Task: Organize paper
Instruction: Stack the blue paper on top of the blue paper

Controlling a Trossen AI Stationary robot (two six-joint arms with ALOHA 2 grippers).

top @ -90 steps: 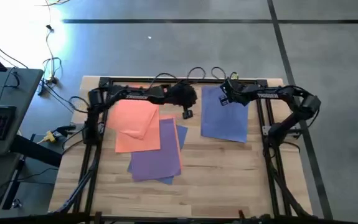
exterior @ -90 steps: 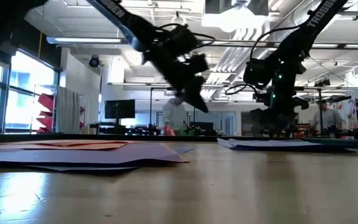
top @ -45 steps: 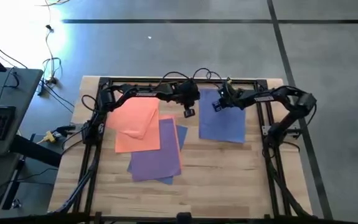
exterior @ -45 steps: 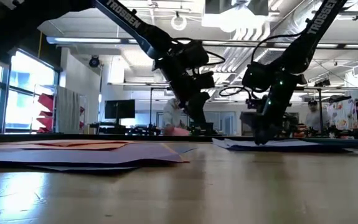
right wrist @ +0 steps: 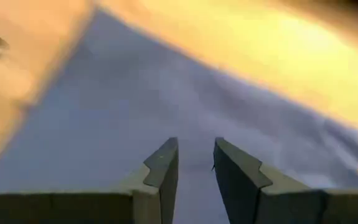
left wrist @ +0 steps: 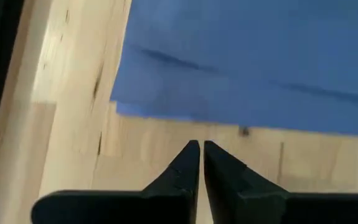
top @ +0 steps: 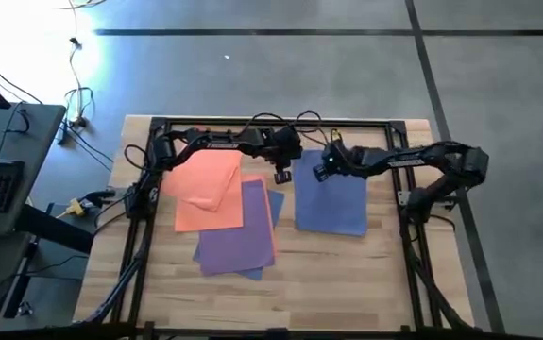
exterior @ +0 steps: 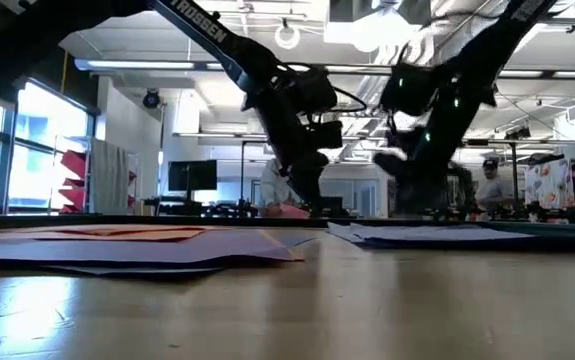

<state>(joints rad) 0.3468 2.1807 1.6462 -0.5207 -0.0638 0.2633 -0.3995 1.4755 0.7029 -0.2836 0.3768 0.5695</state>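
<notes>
- Right now the blue paper (top: 330,200) lies flat on the right half of the wooden table (top: 347,274), apart from the other sheets.
- Over on the left half, the orange paper (top: 205,189) sits toward the far edge, one sheet skewed on top of another.
- Just beside it, the purple paper (top: 238,231) overlaps the orange stack's near right side, with another blue sheet's (top: 277,206) edge peeking out from under the purple.
- Right gripper (top: 323,166) hangs over the far left corner of the blue paper; its wrist view shows the fingers (right wrist: 160,171) a narrow gap apart above blue, gripping nothing.
- Left gripper (top: 282,173) is down in the gap between the purple and blue paper; its fingers (left wrist: 185,165) are pinched together over bare wood, empty, just short of the blue edge.
- Beyond the table, a person (exterior: 494,190) stands in the room.
</notes>
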